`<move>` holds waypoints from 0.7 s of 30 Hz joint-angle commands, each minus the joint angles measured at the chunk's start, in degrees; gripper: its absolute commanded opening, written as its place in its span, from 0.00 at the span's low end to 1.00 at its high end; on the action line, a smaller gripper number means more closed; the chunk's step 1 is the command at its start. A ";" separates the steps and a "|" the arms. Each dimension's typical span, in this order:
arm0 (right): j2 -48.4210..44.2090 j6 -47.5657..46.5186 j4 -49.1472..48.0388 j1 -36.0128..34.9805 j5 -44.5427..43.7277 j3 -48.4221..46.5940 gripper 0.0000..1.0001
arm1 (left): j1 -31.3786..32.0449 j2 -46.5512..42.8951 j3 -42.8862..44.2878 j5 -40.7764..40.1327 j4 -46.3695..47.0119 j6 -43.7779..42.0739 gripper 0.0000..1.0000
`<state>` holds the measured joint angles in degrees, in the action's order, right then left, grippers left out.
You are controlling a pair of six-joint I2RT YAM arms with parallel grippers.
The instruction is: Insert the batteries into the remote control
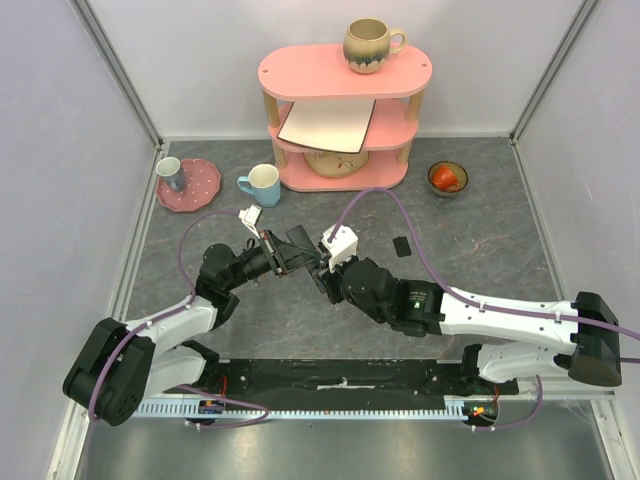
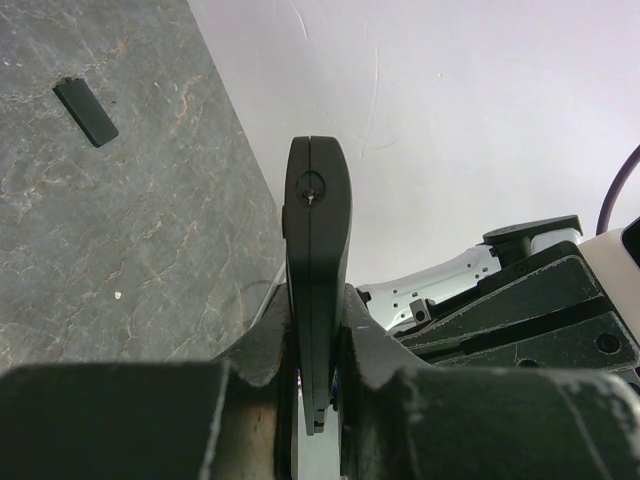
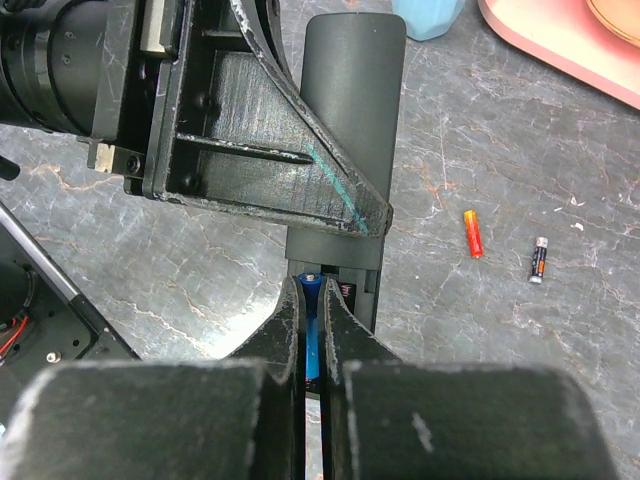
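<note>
The left gripper (image 2: 316, 322) clamps the remote control (image 2: 317, 225) edge-on, with a black cover (image 2: 86, 111) lying well right of its fingers. The right gripper (image 3: 312, 298) pinches a blue battery (image 3: 311, 335) at the remote's bay, which the left arm's finger (image 3: 260, 140) partly hides. An orange battery (image 3: 473, 232) and a dark battery (image 3: 538, 261) lie to the right.

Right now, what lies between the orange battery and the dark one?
Nothing; just bare grey tabletop separates the orange battery from the dark battery, shown in the right wrist view.
</note>
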<state>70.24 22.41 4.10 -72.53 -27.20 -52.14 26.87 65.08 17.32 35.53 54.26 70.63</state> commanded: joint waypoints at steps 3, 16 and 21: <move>-0.01 2.63 2.84 -0.77 -1.10 0.02 0.06 | 0.37 -2.24 2.10 -1.78 3.84 1.18 0.02; 0.87 3.78 5.57 -0.77 -3.38 -3.84 0.29 | 0.37 -3.64 1.49 -2.04 2.34 0.39 0.02; 0.60 4.04 6.53 -0.77 -4.09 -5.16 0.35 | 0.37 -3.82 1.14 -1.95 2.34 0.21 0.02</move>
<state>70.48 25.80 8.23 -73.01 -28.93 -54.54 27.14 62.81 17.32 34.28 53.28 70.63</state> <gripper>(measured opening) 0.330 0.179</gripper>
